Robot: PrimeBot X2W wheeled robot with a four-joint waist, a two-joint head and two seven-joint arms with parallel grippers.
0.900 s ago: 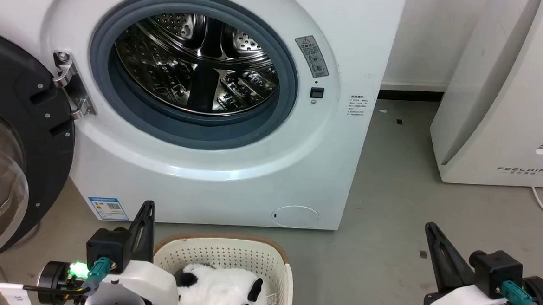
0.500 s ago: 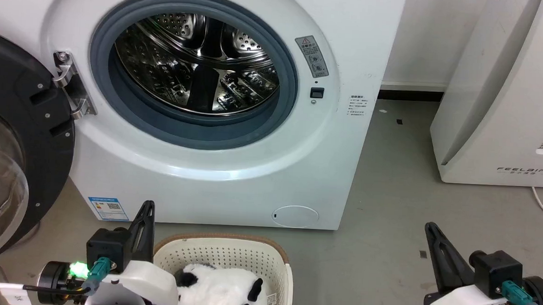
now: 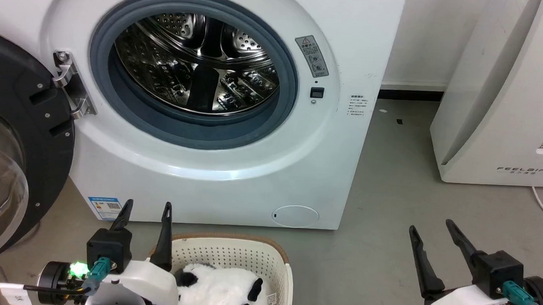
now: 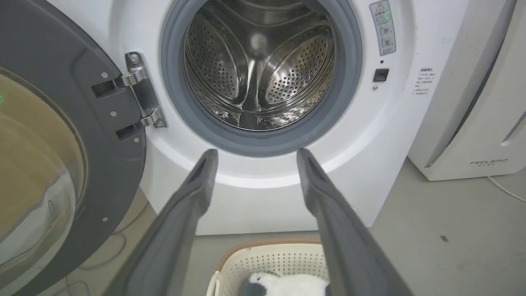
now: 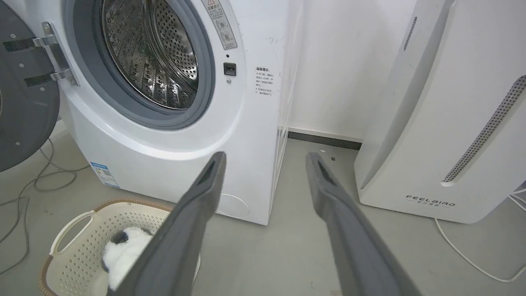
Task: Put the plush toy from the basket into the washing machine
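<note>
**Plush toy not yet grasped; both hands empty**

Lower left of the head view: the left hand [image 3: 147, 205] has its fingers spread apart and holds nothing. Its inner finger crosses in front of the brown rim of the basket [image 3: 229, 257].

Lower right: the right hand [image 3: 430, 226] is likewise spread and empty, above bare floor.

The plush toy [image 3: 220, 289] lies inside the basket at bottom centre, partly cut off by the frame edge.

Beyond it, the washing machine [image 3: 298, 172] has its port exposed and its drum [image 3: 197, 65] empty. The door [image 3: 15, 157] is swung open at the left edge.

Risks, as judged:
- A finger descending this close to the rim could catch it and drag the basket.
- A shallow pinch on the fur could slip.
- A trailing limb could snag on the grey gasket [image 3: 198, 134].
</note>
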